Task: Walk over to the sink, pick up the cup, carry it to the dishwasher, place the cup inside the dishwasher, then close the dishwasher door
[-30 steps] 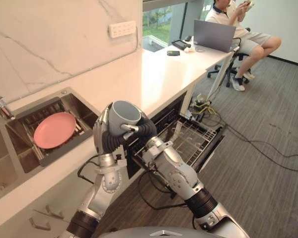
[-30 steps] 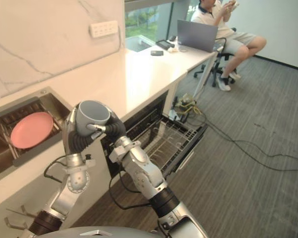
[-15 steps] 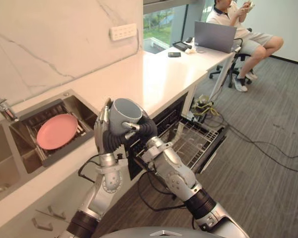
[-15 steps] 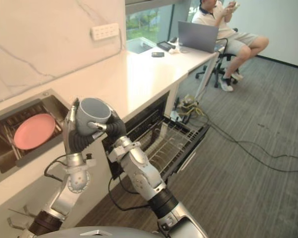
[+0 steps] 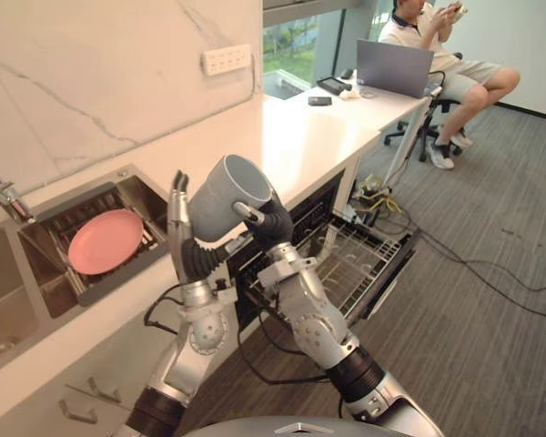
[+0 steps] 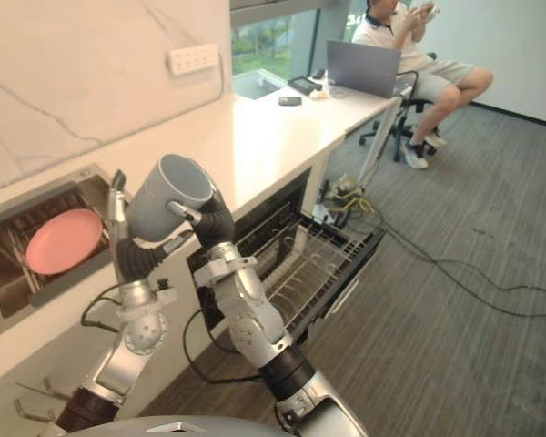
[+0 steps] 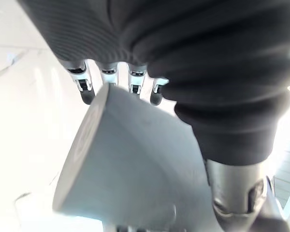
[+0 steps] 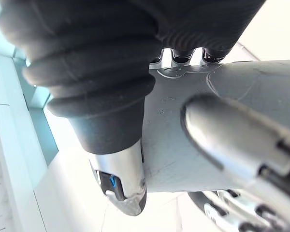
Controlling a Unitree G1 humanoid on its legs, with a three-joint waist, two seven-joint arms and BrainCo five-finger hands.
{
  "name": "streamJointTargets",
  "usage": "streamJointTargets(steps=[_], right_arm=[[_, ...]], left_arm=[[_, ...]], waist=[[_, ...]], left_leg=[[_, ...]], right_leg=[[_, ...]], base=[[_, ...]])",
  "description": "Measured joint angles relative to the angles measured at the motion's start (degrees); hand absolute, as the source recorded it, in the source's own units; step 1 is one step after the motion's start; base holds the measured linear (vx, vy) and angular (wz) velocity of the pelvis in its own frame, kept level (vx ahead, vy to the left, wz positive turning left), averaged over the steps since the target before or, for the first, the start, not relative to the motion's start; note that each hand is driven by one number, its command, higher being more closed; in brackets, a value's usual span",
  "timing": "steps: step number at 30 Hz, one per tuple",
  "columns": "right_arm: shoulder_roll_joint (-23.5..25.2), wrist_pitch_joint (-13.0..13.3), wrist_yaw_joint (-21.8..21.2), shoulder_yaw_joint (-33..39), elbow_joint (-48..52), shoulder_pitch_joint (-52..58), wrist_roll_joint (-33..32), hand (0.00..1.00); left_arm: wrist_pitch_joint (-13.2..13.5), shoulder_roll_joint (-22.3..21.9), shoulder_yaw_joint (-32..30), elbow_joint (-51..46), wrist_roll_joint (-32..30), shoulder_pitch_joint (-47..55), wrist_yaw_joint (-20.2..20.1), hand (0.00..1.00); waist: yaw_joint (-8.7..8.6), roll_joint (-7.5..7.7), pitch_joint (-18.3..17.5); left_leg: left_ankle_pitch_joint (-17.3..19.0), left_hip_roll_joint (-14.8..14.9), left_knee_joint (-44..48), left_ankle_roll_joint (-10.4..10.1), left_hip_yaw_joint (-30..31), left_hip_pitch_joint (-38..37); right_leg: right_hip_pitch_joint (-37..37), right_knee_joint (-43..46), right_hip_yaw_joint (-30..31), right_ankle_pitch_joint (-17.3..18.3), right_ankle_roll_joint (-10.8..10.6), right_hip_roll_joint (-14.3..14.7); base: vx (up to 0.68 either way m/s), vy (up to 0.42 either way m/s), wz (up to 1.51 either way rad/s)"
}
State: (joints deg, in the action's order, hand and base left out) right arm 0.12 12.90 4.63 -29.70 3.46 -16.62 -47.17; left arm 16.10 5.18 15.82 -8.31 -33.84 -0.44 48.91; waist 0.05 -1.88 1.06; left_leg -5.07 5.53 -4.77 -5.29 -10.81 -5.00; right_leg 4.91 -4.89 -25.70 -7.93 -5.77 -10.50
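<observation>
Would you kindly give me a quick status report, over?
Left hand open, propping the tilted matte grey cup. Right hand shut on cup, by the white countertop. Dishwasher's wire rack pulled out, nothing blocking it.

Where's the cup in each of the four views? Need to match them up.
Left eye view: grey cup centre-left, tilted, between left hand and right hand.
Right eye view: left of centre, same tilt.
Left wrist view: large grey body beside the fingers.
Right wrist view: grey wall behind the thumb.
Landmark: pink plate in the sink, left of the cup in both eye views.
</observation>
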Motion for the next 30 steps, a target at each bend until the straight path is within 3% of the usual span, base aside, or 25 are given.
streamJointTargets(steps=[3,7,12,16,18,20,21,22,23,24,26,30], right_arm=[[0.12,2.98,4.06,2.0,0.01,-0.22,4.32,1.0],[0.13,8.42,8.57,7.49,0.17,-0.48,9.43,1.0],[-1.21,13.84,13.76,20.43,4.76,-0.48,11.06,1.0],[-3.01,16.1,15.54,24.23,8.02,-0.45,11.04,1.0],[-3.05,15.88,15.4,26.31,9.66,0.2,11.04,1.0],[-3.12,14.05,13.66,28.84,10.86,2.53,11.0,1.0],[-3.17,13.31,12.77,29.48,10.85,3.3,11.05,1.0],[-3.35,11.58,11.28,30.67,10.8,4.78,11.18,1.0],[-4.17,10.02,10.03,31.63,10.68,6.15,11.53,1.0],[-4.73,9.12,9.23,31.94,10.59,6.8,11.59,1.0],[-7.48,5.89,5.77,34.26,6.99,8.23,11.59,1.0],[-10.87,2.21,2.49,41.64,-1.64,10.37,11.55,1.0]], left_arm=[[-1.54,-0.03,-1.04,-1.79,1.06,-0.34,0.73,0.0],[-2.5,-2.18,0.31,3.32,1.16,0.04,7.95,0.0],[-2.36,-3.5,-0.17,3.33,3.51,1.79,8.57,0.0],[-1.45,-3.51,-0.75,2.4,8.45,1.92,7.0,0.0],[0.36,-3.52,-1.36,1.69,14.31,1.95,1.53,0.0],[3.23,-3.19,0.13,1.09,29.52,2.6,-16.02,0.0],[3.62,-2.93,1.12,0.9,33.8,2.96,-21.11,0.0],[3.72,-2.58,3.74,0.5,41.79,3.75,-31.55,0.0],[2.99,-2.01,6.93,0.16,47.33,4.37,-39.1,0.0],[2.28,-1.76,8.48,0.04,49.3,4.64,-42.3,0.0],[-2.44,-1.61,11.19,0.06,55.21,5.6,-52.21,0.0],[-7.77,-0.88,11.08,2.24,59.74,8.96,-61.47,0.0]], waist=[[0.39,-0.34,-0.07],[0.18,-0.42,-0.02],[-0.19,-0.49,0.06],[-0.29,-0.33,0.77],[-0.4,-0.27,1.23],[-0.58,-0.12,1.67],[-0.6,-0.04,1.72],[-0.64,0.08,1.89],[-0.79,0.14,2.23],[-0.88,0.14,2.37],[-1.4,0.16,2.52],[-1.64,0.06,2.71]], left_leg=[[0.0,-0.05,0.0,0.01,-0.02,-0.02],[-0.04,-0.02,-0.01,0.06,-0.21,-0.14],[-0.13,0.05,-0.01,0.19,-0.4,-0.27],[0.01,0.12,-0.04,0.11,-0.96,-1.05],[0.37,0.13,-0.05,-0.07,-1.39,-1.21],[0.44,0.12,-0.06,0.01,-1.55,-1.12],[0.47,0.12,-0.06,0.01,-1.61,-1.08],[0.56,0.11,-0.07,0.02,-1.74,-1.02],[0.65,0.07,-0.07,0.04,-1.82,-1.02],[0.7,0.06,-0.07,0.06,-1.87,-1.01],[0.76,0.04,-0.06,0.1,-2.18,-0.48],[0.67,0.01,-0.05,0.23,-1.85,0.05]], right_leg=[[-0.01,0.07,0.02,0.01,-0.02,-0.05],[-0.03,0.08,0.2,0.01,-0.02,0.0],[-0.01,0.15,0.38,0.0,-0.01,0.08],[0.33,0.1,1.08,0.01,-0.03,0.16],[0.31,0.0,1.43,0.25,-0.36,0.16],[0.12,-0.02,1.62,0.29,-0.42,0.13],[0.03,-0.02,1.68,0.31,-0.45,0.13],[-0.09,-0.01,1.83,0.35,-0.5,0.11],[-0.13,-0.01,1.94,0.41,-0.58,0.07],[-0.19,0.01,2.01,0.42,-0.6,0.05],[-0.96,0.26,2.48,0.42,-0.7,0.05],[-1.1,0.29,1.96,0.28,-1.19,0.02]], base=[[0.0,0.0,0.0],[0.0,0.0,0.0],[0.0,0.0,-0.01],[0.0,0.0,-0.08],[0.0,0.002,-0.09],[0.0,0.0,0.0],[0.02,0.001,-0.04],[0.03,0.0,-0.04],[0.04,0.002,-0.04],[0.04,0.002,-0.04],[0.05,-0.001,-0.07],[0.06,-0.006,0.06]])
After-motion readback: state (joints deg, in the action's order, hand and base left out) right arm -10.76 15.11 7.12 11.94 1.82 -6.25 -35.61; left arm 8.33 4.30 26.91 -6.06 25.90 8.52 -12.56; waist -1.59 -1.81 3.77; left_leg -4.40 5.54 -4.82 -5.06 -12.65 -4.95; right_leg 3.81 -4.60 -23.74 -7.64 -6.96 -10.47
